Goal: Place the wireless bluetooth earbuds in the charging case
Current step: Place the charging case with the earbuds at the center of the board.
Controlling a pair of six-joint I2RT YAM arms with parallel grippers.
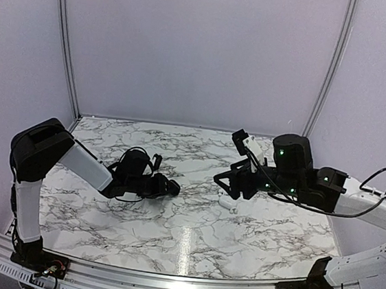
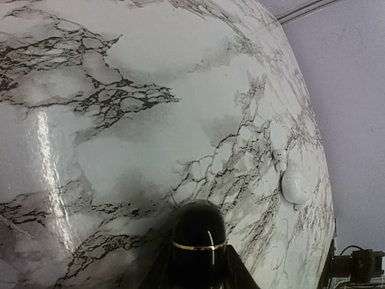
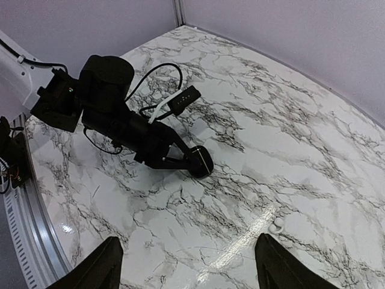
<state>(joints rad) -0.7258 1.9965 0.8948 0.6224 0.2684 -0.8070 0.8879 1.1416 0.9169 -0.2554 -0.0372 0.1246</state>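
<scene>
The left jaws are clamping a black oval case by its lower half, low over the desk. Its gold seam is looking shut, so its contents are not showing. No black earbuds are appearing in any view; they may be hiding inside it, though I cannot tell. The right jaws are hanging wide and empty above two tiny white pieces lying side by side, just beside a white shell that also seems closed. By my judgement the case needs steadying flat and opening first. The right jaws should then be narrowing before closing squarely on anything so small and round.
</scene>
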